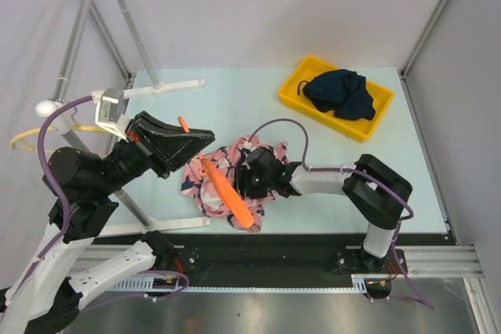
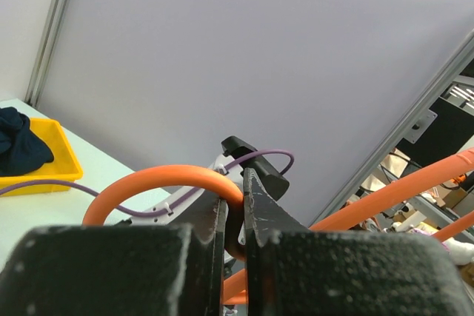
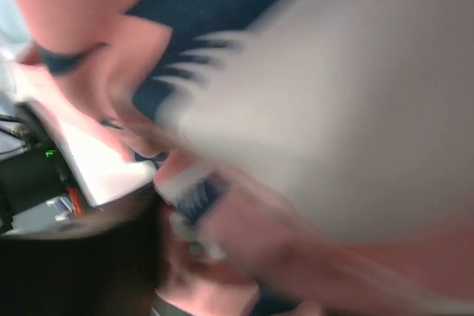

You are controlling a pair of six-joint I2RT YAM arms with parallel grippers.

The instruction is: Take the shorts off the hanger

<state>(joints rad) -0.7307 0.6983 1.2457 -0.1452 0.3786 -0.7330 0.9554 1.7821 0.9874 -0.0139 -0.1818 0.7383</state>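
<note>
My left arm (image 1: 94, 177) is rising from its base at the near left corner and leaning toward 2 o'clock. Its wrist is held high above the table (image 1: 235, 107). My left gripper (image 1: 205, 140) is pointing toward 3 o'clock. Its fingers (image 2: 259, 216) are clenching the curved hook of the orange hanger (image 1: 227, 189), pressed nearly together with only the hook's rod between them. From that grip the hanger's straight bar is slanting down toward 5 o'clock, crossing over the pink shark-print shorts (image 1: 227, 154).

These shorts are lying crumpled on the table between my two arms, near the front edge. I cannot tell whether any fabric is hooked on the bar.

My right gripper (image 1: 252, 177) is pressing into the shorts from their 3 o'clock side, just beside the hanger bar. My right wrist camera is showing only blurred pink, navy and white cloth close to the lens, so I cannot tell how far these jaws are parted or whether they are pinching anything. My right arm (image 1: 329, 181) is stretching low over the table toward 9 o'clock from its base at the near right.

At 1 o'clock from that gripper, well apart, the navy shorts (image 1: 340, 93) are sitting bunched inside the yellow tray (image 1: 296, 77).
</note>
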